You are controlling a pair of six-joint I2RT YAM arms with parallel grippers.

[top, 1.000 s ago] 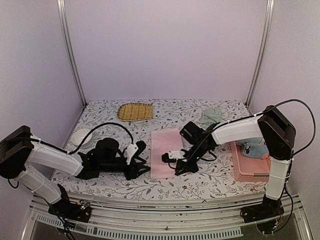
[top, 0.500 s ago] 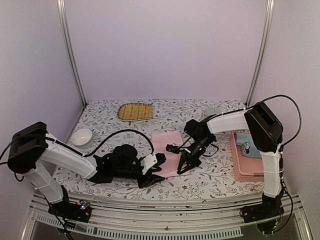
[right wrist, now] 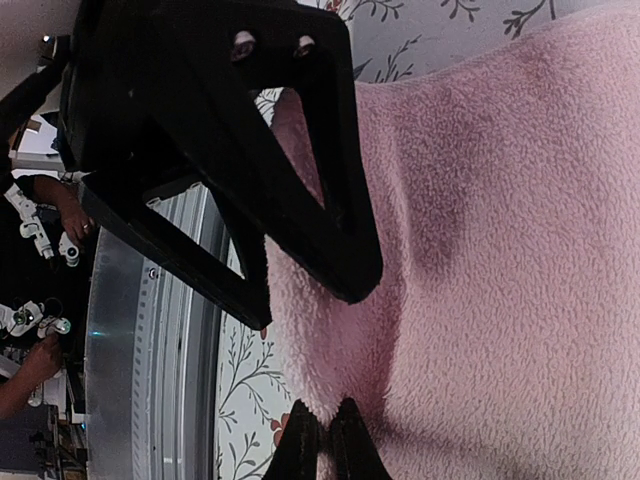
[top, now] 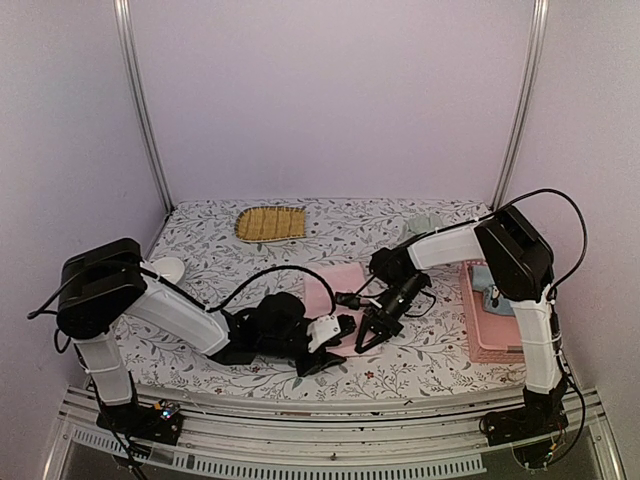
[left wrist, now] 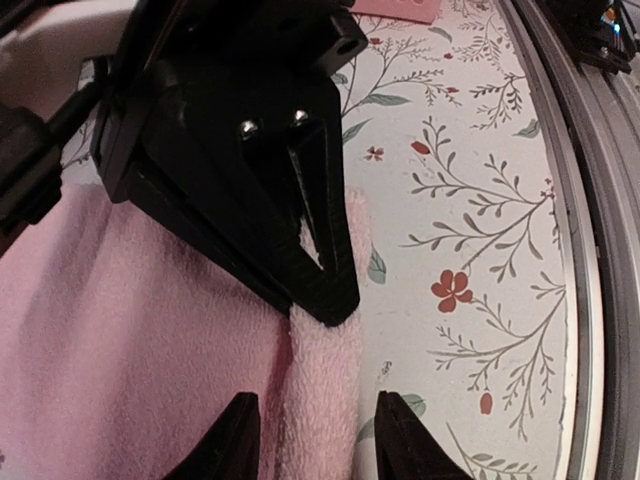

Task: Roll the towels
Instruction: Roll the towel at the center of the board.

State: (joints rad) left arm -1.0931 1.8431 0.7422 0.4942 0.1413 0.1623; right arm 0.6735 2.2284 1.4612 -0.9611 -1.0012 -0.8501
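The pink towel point(top: 333, 285) lies mid-table with its near edge turned up into a narrow fold point(left wrist: 320, 370). My left gripper point(top: 342, 338) is low at that near edge. It is open, with its fingertips point(left wrist: 318, 440) standing on either side of the fold. My right gripper point(top: 362, 342) meets it from the right, shut, pinching the towel's fuzzy near edge point(right wrist: 325, 445). The pale green towel point(top: 424, 223) lies crumpled at the back right. The light blue towel point(top: 487, 278) sits on the pink tray point(top: 482, 335), partly behind the right arm.
A yellow-brown woven mat point(top: 270, 222) lies at the back. A white bowl point(top: 166, 268) is at the left, behind the left arm. The table's metal front rail point(left wrist: 600, 250) runs close to both grippers. Cables trail over the floral cloth.
The left arm has swept right to the towel's near edge. The right gripper has stayed at the same edge, and the towel now looks shorter, its near edge folded up.
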